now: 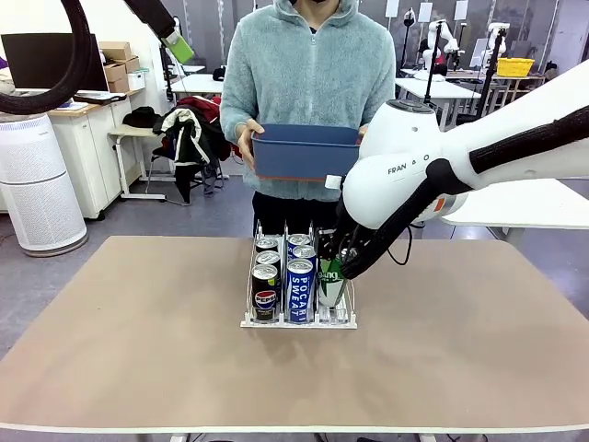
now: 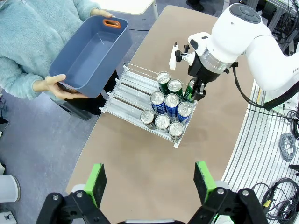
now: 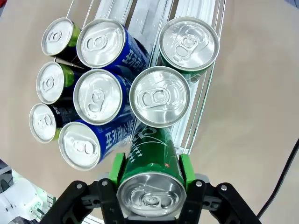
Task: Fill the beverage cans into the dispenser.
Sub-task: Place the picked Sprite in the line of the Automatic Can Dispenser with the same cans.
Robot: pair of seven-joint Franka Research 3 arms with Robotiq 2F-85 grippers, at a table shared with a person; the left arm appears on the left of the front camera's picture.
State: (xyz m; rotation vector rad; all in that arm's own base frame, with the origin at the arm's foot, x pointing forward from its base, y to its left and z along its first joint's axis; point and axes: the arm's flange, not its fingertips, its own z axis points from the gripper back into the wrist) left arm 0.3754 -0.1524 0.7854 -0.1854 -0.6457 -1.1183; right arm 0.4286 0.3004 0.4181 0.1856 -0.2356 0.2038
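One slim green beverage can [image 3: 152,163] sat clenched between the right gripper's [image 3: 152,173] green pads, tilted above the clear wire-divided dispenser's [image 1: 342,318] right lane.

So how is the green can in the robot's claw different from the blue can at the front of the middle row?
The green can is clamped between the right gripper's green pads and tilted at the front of the dispenser's right lane, while the blue can stands upright and free in the middle lane. One is green with white lettering, the other blue, reading Pocari Sweat. Both are slim and tall with silver tops.
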